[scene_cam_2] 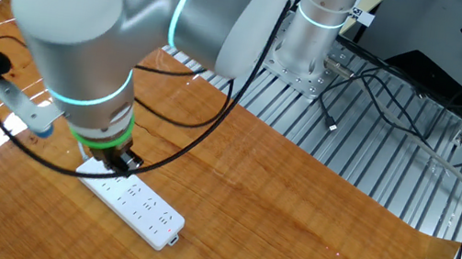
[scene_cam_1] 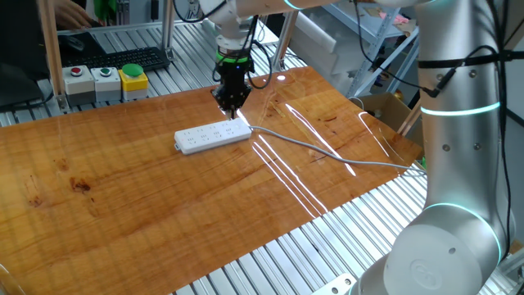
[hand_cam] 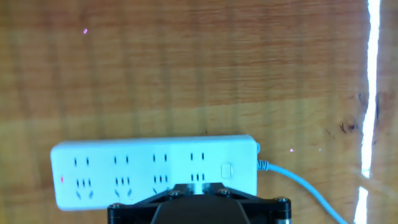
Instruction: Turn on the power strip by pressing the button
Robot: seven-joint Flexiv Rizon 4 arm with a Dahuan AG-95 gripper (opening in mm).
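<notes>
From one fixed view, a long white power strip [scene_cam_1: 213, 137] lies flat on a shiny brown wooden table [scene_cam_1: 123, 197]. A thin grey cable [scene_cam_1: 327, 153] comes out of its right end and runs across the wood to the table's right edge. The black gripper [scene_cam_1: 231, 107] points down just above the cabled end of the strip. From here I cannot tell if it touches the strip. The fingers come to a dark tip, and I cannot see a gap between them. Behind the table, three boxes sit in a row, with a red push-button [scene_cam_1: 76, 71], a green push-button [scene_cam_1: 105, 71] and a big green push-button [scene_cam_1: 132, 72] on a yellow box.

From the other fixed view, the big silver arm [scene_cam_2: 87, 42] fills the top left. It hides most of the gripper [scene_cam_2: 121, 161], which is down at one end of the strip [scene_cam_2: 139, 208]. The rest of the strip sticks out to the lower right, flat on the table [scene_cam_2: 309, 226].

In the hand view, the strip [hand_cam: 155, 168] lies sideways across the bottom of the picture. The small button [hand_cam: 226, 170] is near its right end, next to where the cable [hand_cam: 298, 183] goes in. The black gripper body sits at the very bottom, in front of the strip. Its fingertips do not show, so I cannot tell if the gripper is open or closed.
</notes>
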